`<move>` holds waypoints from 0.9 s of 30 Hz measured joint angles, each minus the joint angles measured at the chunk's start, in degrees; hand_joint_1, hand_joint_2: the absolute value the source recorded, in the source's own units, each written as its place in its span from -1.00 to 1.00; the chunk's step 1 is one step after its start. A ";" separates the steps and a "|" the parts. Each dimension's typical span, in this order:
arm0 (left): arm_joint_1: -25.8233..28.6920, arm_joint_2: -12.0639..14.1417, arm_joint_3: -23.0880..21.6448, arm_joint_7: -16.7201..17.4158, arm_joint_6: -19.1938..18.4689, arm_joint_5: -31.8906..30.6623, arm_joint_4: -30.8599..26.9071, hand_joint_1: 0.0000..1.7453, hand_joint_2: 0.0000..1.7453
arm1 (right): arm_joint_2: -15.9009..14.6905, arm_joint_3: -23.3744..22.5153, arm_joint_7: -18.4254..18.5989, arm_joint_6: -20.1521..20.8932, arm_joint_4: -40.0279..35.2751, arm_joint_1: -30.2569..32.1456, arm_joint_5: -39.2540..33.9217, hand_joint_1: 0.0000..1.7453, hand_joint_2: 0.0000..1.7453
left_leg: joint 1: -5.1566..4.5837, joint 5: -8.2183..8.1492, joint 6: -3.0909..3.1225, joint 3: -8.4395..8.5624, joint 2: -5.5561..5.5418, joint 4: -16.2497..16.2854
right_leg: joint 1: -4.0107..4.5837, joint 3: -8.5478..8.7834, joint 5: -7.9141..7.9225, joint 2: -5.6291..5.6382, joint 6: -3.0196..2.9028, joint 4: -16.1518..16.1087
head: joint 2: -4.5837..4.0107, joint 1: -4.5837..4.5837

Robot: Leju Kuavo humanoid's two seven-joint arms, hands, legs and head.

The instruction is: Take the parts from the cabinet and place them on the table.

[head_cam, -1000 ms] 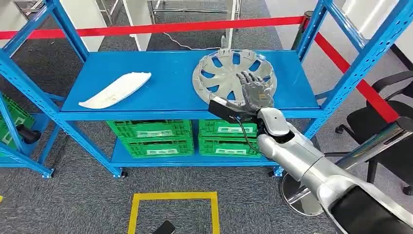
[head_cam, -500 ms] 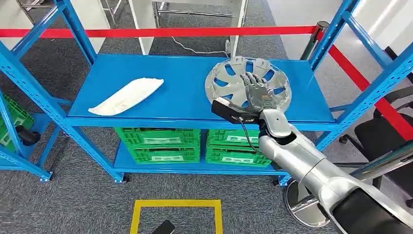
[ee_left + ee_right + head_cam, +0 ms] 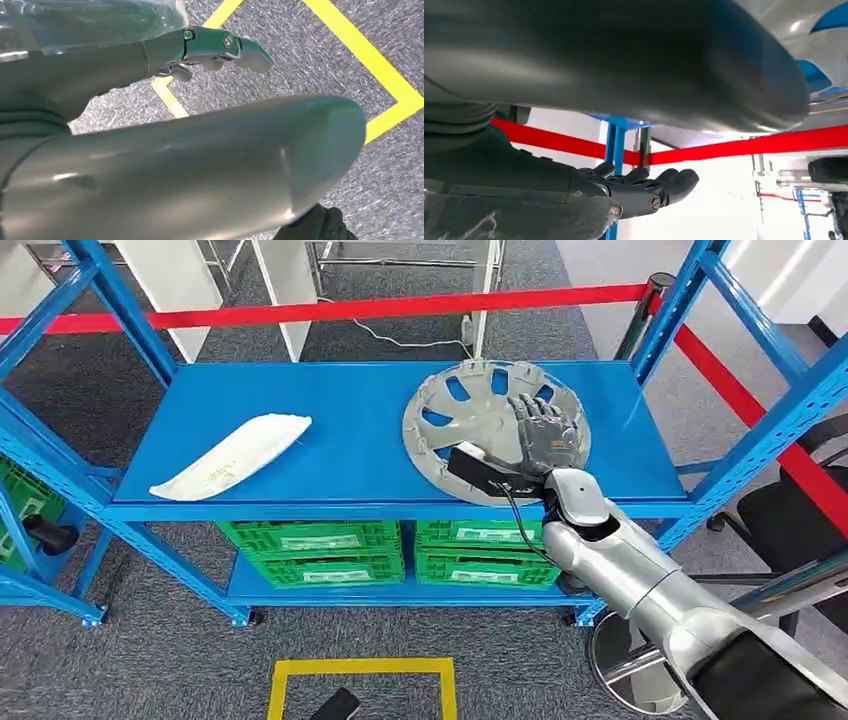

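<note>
hubcap (image 3: 470,420) flat on shelf (image 3: 350,430) (round)

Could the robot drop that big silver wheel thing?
Maybe. The right hand hovers above the round silver hubcap rather than visibly gripping it, so it could slide. The hubcap's near rim sits at the blue shelf front edge, so a nudge might tip it off.

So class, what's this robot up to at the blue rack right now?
The robot's right hand hovers above a silver hubcap lying on the top shelf of the rack, not yet lifted. A white part lies untouched further along the shelf. The left hand hangs over the floor, holding nothing.
</note>
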 joint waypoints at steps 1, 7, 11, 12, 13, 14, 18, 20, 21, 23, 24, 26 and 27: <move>0.00 0.00 0.13 -0.07 0.15 0.00 0.00 -1.00 -1.00 | -0.13 -0.09 0.09 0.00 0.00 0.19 0.00 -1.00 -1.00 | 0.00 -0.21 -0.23 0.20 0.00 -0.36 | 0.03 0.00 -0.05 -0.04 -0.08 0.00 | 0.00 0.00; 0.07 0.02 0.39 -0.22 0.33 0.20 0.00 -1.00 -1.00 | -0.77 -0.44 0.55 -0.50 0.04 0.63 -0.35 -1.00 -1.00 | 0.01 -0.55 -0.85 0.83 0.02 -1.09 | 0.04 0.27 -0.05 -0.11 -0.15 0.00 | 0.00 0.00; 0.24 0.02 0.68 -0.33 0.35 0.26 0.00 -1.00 -1.00 | -1.25 -0.98 0.94 -0.66 0.02 1.29 -0.55 -1.00 -1.00 | -0.03 -0.53 -0.88 1.07 0.02 -1.09 | 0.01 0.59 -0.05 -0.16 -0.14 -0.02 | 0.00 0.02; 0.24 0.02 0.70 -0.42 0.35 0.28 0.00 -1.00 -1.00 | -1.29 -1.09 1.03 -0.61 0.04 1.36 -1.07 -1.00 -1.00 | -0.05 -0.53 -0.88 1.12 0.02 -1.09 | 0.00 0.63 -0.05 -0.15 -0.14 -0.03 | 0.00 0.02; 0.24 0.02 0.72 -0.48 0.37 0.33 0.00 -1.00 -1.00 | -1.34 -1.29 1.16 -0.46 0.02 1.44 -1.55 -1.00 -1.00 | -0.06 -0.53 -0.88 1.14 0.02 -1.09 | -0.01 0.67 -0.05 -0.15 -0.14 -0.05 | 0.00 0.02; 0.24 0.02 0.76 -0.55 0.37 0.33 0.00 -1.00 -1.00 | -1.36 -1.38 1.25 -0.35 0.04 1.54 -1.88 -1.00 -1.00 | -0.06 -0.53 -0.88 1.16 0.02 -1.09 | -0.01 0.70 -0.05 -0.15 -0.14 -0.07 | 0.00 0.02; 0.24 0.02 0.90 -0.72 0.44 0.33 0.00 -1.00 -1.00 | -1.47 -1.81 1.44 0.44 0.11 2.17 -3.50 -1.00 -1.00 | -0.06 -0.54 -0.87 1.17 0.02 -1.09 | -0.01 0.73 -0.05 -0.16 -0.13 -0.11 | 0.00 0.02; 0.24 0.02 1.07 -0.72 0.44 0.33 0.00 -1.00 -1.00 | -1.47 -1.92 1.44 0.74 0.33 2.44 -4.28 -1.00 -1.00 | -0.06 -0.54 -0.87 1.17 0.02 -1.09 | -0.01 0.73 -0.05 -0.16 -0.13 -0.14 | 0.00 0.02; 0.23 0.02 1.18 -0.72 0.46 0.33 0.00 -1.00 -1.00 | -1.47 -1.99 1.44 0.76 0.46 2.60 -4.61 -1.00 -1.00 | -0.06 -0.55 -0.86 1.16 0.02 -1.09 | -0.01 0.73 -0.05 -0.16 -0.13 -0.15 | 0.00 0.02; 0.24 0.02 1.29 -0.70 0.63 0.33 0.00 -1.00 -1.00 | -1.47 -2.23 1.38 0.76 0.74 2.99 -5.22 -1.00 -1.00 | -0.06 -0.55 -0.85 1.16 0.01 -1.09 | -0.01 0.73 -0.06 -0.16 -0.12 -0.15 | 0.00 0.02; 0.24 0.02 1.33 -0.72 0.66 0.31 0.00 -1.00 -1.00 | -1.47 -2.30 1.31 0.76 0.87 3.20 -5.46 -1.00 -1.00 | -0.06 -0.56 -0.85 1.16 0.01 -1.09 | -0.01 0.74 -0.06 -0.16 -0.12 -0.16 | 0.00 0.02; 0.24 0.02 1.53 -0.70 0.68 0.26 0.00 -1.00 -1.00 | -1.47 -2.32 0.96 0.79 1.29 3.68 -6.34 -1.00 -1.00 | -0.06 -0.57 -0.84 1.16 0.01 -1.10 | -0.01 0.74 -0.06 -0.16 -0.12 -0.16 | 0.00 0.02; 0.24 0.02 1.62 -0.63 0.68 0.22 0.00 -1.00 -1.00 | -1.47 -2.38 0.65 0.76 1.66 3.98 -6.89 -1.00 -1.00 | -0.06 -0.57 -0.84 1.16 0.01 -1.10 | -0.01 0.75 -0.06 -0.16 -0.12 -0.17 | 0.00 0.02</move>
